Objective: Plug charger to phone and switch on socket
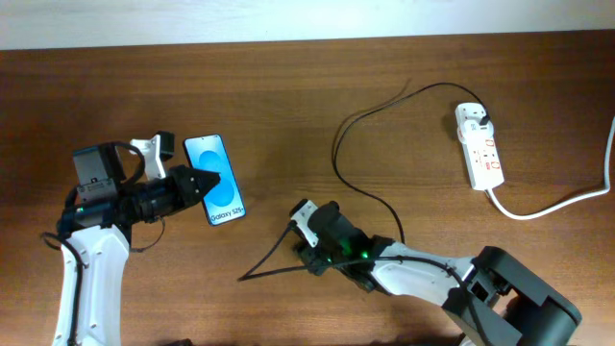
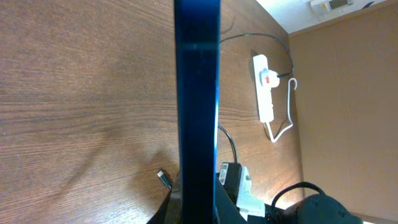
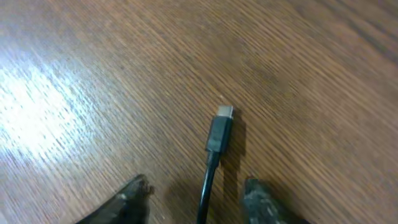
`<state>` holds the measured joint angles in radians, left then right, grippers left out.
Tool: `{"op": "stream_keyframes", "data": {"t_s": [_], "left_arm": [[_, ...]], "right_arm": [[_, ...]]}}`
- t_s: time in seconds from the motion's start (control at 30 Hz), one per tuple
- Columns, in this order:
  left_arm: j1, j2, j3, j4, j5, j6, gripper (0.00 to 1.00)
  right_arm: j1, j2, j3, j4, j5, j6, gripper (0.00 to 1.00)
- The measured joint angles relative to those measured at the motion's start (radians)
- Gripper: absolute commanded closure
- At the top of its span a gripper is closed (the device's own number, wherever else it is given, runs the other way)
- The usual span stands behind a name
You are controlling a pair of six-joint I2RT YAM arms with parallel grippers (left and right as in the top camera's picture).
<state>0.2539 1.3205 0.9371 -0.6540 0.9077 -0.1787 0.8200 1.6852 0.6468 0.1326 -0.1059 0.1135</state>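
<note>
Presently, my left claw (image 1: 202, 181) is closed on the long side of the phone (image 1: 221, 159), pinching it. My left wrist view shows the handset edge-on as a dark blue band down the middle, consistent with a grip across its thickness. Judgement: it is held this way so the port end cannot slide when a plug is pushed in. The phone faces the overhead camera near the left edge of the table (image 1: 288, 96), about midway between the far and near edges. It is lifted off the wood. My right claw (image 3: 198, 198) is spread, its fingertips (image 3: 134, 194) well apart. The charger (image 3: 208, 174) runs between them, and neither pad is seen touching it. The connector tip (image 3: 224, 113) lies just ahead of that claw, close to the near edge around its middle. It is well apart from the phone and aimed roughly at the far left corner. Judgement: straddling the lead behind the tip sets up a pinch close to the connector, where a limp cable can be steered. Outward, the cable loops toward the far edge and ends at its black plug (image 1: 480, 117), seated in the socket (image 1: 480, 149) near the far right corner. The thick white cord (image 1: 553, 204) trails off toward the right edge. The switch position cannot be read. Neither mating nor switching is done.
</note>
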Motion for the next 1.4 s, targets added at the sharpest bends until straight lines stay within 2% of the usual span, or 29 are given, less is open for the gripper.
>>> {"op": "stream_keyframes", "data": {"t_s": [0.07,0.13,0.2,0.3,0.4,0.43,0.5,0.53,0.6,0.63,0.73,0.77,0.8,0.93,1.03,1.07,1.17,1.2,1.33,1.4], "left_arm": [[0.0,0.0,0.0,-0.001,0.0,0.0,1.0],[0.0,0.0,0.0,-0.013,0.0,0.0,1.0],[0.0,0.0,0.0,-0.02,0.0,0.0,1.0],[0.0,0.002,0.002,-0.025,0.028,0.0,1.0],[0.0,0.003,0.002,-0.027,0.08,0.0,1.0],[0.0,0.003,0.002,-0.026,0.095,0.0,1.0],[0.0,0.003,0.002,-0.026,0.106,0.0,1.0],[0.0,0.003,0.002,-0.026,0.109,0.0,1.0],[0.0,0.003,0.002,-0.012,0.101,-0.001,1.0],[0.0,0.003,0.002,-0.013,0.093,0.0,1.0],[0.0,0.004,0.002,-0.016,0.072,0.0,1.0],[0.0,0.004,0.002,-0.015,0.063,0.0,1.0],[0.0,0.004,0.002,-0.015,0.048,0.0,1.0],[0.0,0.004,0.002,-0.015,0.027,0.0,1.0],[0.0,0.004,0.002,-0.016,0.026,0.0,1.0],[0.0,0.004,0.002,-0.016,0.026,0.0,1.0],[0.0,0.004,0.003,-0.046,0.025,0.0,1.0],[0.0,0.004,0.003,-0.047,0.025,0.0,1.0],[0.0,0.004,0.003,-0.067,0.022,0.0,1.0],[0.0,0.004,0.003,-0.088,0.022,0.0,1.0]], "right_arm": [[0.0,0.0,0.009,-0.028,-0.011,0.038,0.85],[0.0,-0.007,0.009,-0.046,-0.042,0.08,0.95],[0.0,-0.085,0.002,-0.09,-0.082,0.12,0.96],[0.0,-0.509,0.0,-0.209,-0.12,0.243,0.96],[0.0,-0.653,0.004,-0.325,-0.138,0.281,0.96],[0.0,-0.652,0.004,-0.338,-0.143,0.283,0.92],[0.0,-0.6,0.004,-0.343,-0.112,0.283,0.56],[0.0,-0.546,0.004,-0.34,-0.09,0.279,0.44],[0.0,-0.354,0.005,-0.259,-0.063,0.282,0.13],[0.0,-0.229,0.004,-0.226,-0.056,0.277,0.02],[0.0,-0.105,0.0,-0.18,-0.05,0.274,0.02],[0.0,-0.1,0.003,-0.179,-0.053,0.262,0.12],[0.0,-0.098,0.003,-0.178,-0.057,0.249,0.17],[0.022,-0.058,0.019,-0.15,-0.061,0.224,0.31],[0.096,-0.044,0.021,-0.129,-0.025,0.223,0.41],[0.114,-0.038,0.023,-0.126,0.006,0.228,0.47],[0.143,0.016,0.045,-0.063,0.069,0.278,0.63],[0.143,0.026,0.05,-0.053,0.079,0.29,0.66],[0.143,0.037,0.063,-0.075,0.121,0.364,0.88],[0.144,0.04,0.064,-0.077,0.133,0.4,0.96]]}}
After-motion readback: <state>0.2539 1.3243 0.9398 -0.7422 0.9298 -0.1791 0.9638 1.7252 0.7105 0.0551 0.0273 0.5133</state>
